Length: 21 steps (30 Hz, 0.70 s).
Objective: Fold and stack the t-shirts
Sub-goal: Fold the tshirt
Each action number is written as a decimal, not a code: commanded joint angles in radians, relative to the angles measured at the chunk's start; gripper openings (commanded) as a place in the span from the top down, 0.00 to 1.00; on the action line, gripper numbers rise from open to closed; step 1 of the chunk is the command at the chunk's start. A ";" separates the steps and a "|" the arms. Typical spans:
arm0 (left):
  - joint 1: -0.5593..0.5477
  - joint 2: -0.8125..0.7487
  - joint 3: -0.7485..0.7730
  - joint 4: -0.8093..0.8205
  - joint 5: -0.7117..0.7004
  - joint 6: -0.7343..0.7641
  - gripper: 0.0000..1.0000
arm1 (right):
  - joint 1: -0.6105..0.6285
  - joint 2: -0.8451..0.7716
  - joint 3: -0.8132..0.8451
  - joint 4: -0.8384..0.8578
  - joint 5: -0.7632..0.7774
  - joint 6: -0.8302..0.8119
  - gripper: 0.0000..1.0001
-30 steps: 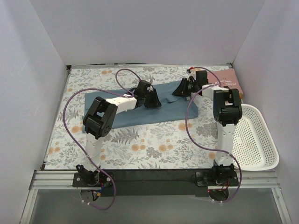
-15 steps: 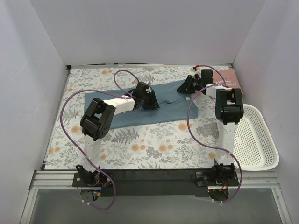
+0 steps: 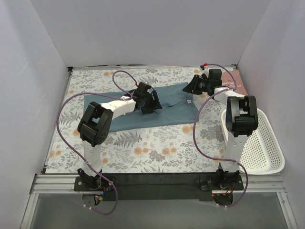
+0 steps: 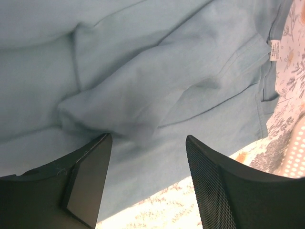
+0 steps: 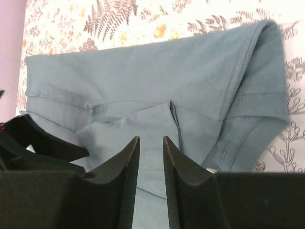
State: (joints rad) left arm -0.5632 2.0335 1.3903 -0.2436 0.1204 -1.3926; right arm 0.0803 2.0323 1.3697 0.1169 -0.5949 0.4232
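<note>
The teal-blue t-shirt (image 3: pixel 128 112) lies spread across the floral table cloth, folded lengthwise, its neck end at the right. Its small white neck label (image 4: pixel 275 50) shows in the left wrist view. My left gripper (image 3: pixel 151 101) hovers over the shirt's middle, wide open and empty (image 4: pixel 147 138). My right gripper (image 3: pixel 192 87) is at the shirt's far right corner. Its fingers stand a narrow gap apart with nothing between them (image 5: pixel 151 139), above the shirt (image 5: pixel 157 86). The pink t-shirt (image 3: pixel 238 86) lies at the back right corner, partly hidden by my right arm.
A white perforated basket (image 3: pixel 267 143) stands at the table's right edge, and it also shows in the left wrist view (image 4: pixel 296 148). The floral table cloth (image 3: pixel 143 148) covers the table. White walls close off the left, back and right sides.
My right gripper has drawn back and to the right, off the shirt's neck end. My left gripper has shifted slightly to the left over the shirt. The shirt now lies flatter at its right end.
</note>
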 commanded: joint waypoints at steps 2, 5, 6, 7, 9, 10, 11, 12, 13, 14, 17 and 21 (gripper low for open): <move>0.000 -0.140 -0.069 -0.043 -0.091 -0.156 0.37 | 0.007 -0.026 -0.067 0.012 0.003 0.023 0.67; 0.000 -0.159 -0.094 -0.043 -0.148 -0.239 0.37 | 0.013 -0.027 -0.099 0.012 0.007 0.038 0.67; 0.000 -0.162 -0.096 -0.042 -0.151 -0.267 0.37 | 0.013 -0.026 -0.107 0.012 0.007 0.043 0.67; 0.000 -0.160 -0.096 -0.043 -0.151 -0.278 0.37 | 0.013 -0.018 -0.110 0.012 0.004 0.051 0.67; -0.001 -0.145 -0.093 -0.039 -0.137 -0.301 0.37 | 0.015 -0.008 -0.116 0.015 0.000 0.055 0.67; -0.001 -0.138 -0.086 -0.039 -0.128 -0.302 0.37 | 0.015 0.003 -0.118 0.015 -0.002 0.058 0.67; -0.001 -0.130 -0.076 -0.040 -0.122 -0.304 0.37 | 0.015 0.009 -0.116 0.020 -0.006 0.061 0.67; -0.001 -0.115 -0.071 -0.039 -0.122 -0.307 0.37 | 0.016 0.017 -0.112 0.021 -0.011 0.066 0.67; -0.001 -0.111 -0.070 -0.039 -0.122 -0.319 0.38 | 0.016 0.028 -0.109 0.026 -0.017 0.069 0.67; -0.003 -0.107 -0.068 -0.036 -0.122 -0.322 0.39 | 0.018 0.032 -0.107 0.033 -0.022 0.075 0.67; -0.004 -0.091 -0.062 -0.023 -0.088 -0.327 0.41 | 0.019 0.045 -0.098 0.040 -0.025 0.078 0.67; -0.006 -0.062 -0.037 -0.020 -0.076 -0.333 0.42 | 0.019 0.065 -0.084 0.040 -0.028 0.080 0.68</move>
State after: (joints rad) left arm -0.5652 1.9625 1.3090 -0.2752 0.0322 -1.7042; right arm 0.0948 2.0846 1.2510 0.1234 -0.6029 0.4950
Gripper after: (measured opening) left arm 0.584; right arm 0.324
